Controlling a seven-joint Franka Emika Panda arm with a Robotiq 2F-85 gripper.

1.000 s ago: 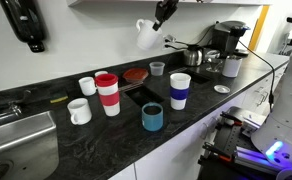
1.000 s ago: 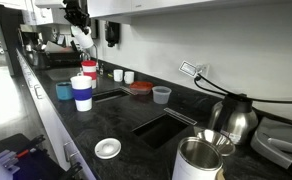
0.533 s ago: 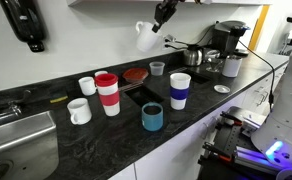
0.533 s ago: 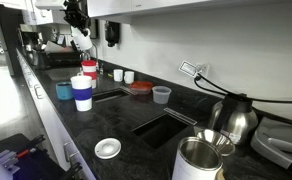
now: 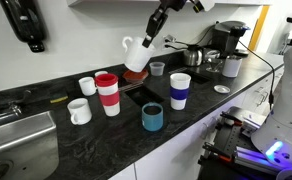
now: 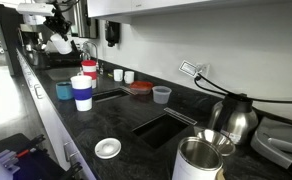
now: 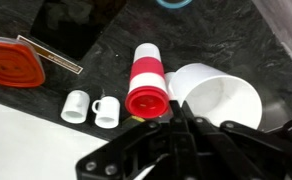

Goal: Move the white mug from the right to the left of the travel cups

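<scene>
The white mug hangs tilted in the air above the table, with the end effector clenched on its rim. The wrist view looks into its open mouth just beyond the fingers. In an exterior view it is higher than the red-banded travel cup and the blue-banded travel cup, and lies between them across the picture. A teal cup stands in front of them. Two small white cups stand near the red-banded one.

white mug, red-banded white tumbler
</scene>
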